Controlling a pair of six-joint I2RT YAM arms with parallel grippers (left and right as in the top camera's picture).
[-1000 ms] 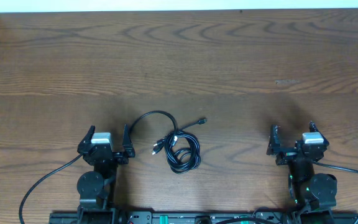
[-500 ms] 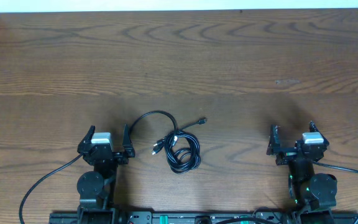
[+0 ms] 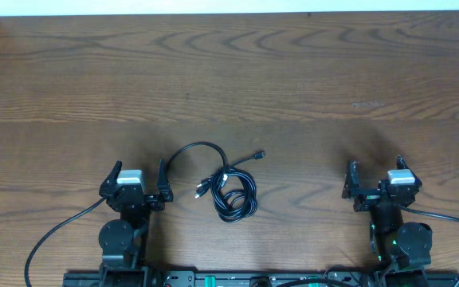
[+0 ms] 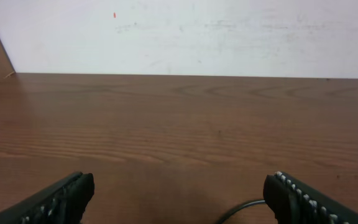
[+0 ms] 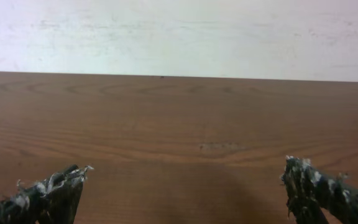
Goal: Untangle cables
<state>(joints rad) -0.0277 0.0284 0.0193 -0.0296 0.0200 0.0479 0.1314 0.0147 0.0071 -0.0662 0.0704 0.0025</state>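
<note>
- Overhead: we are seeing the cables [image 3: 231,191] lying in 1 loose tangle between the left gripper [image 3: 139,174] and right gripper [image 3: 374,171], both spread and empty.
- Left wrist: 1 strand is curving in near the right finger.
- Right wrist: only the table [image 5: 166,112] is showing.
- We are judging them light and limp, favouring the far plug end [image 3: 260,155].

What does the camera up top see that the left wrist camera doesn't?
Only the overhead view shows the whole tangle of cables lying between the two arms, plus the right gripper, which is open. The left wrist view shows more of the white wall behind the table. Both show the wooden table and the open left gripper. The wrist view catches just one short cable strand at its bottom edge.
</note>
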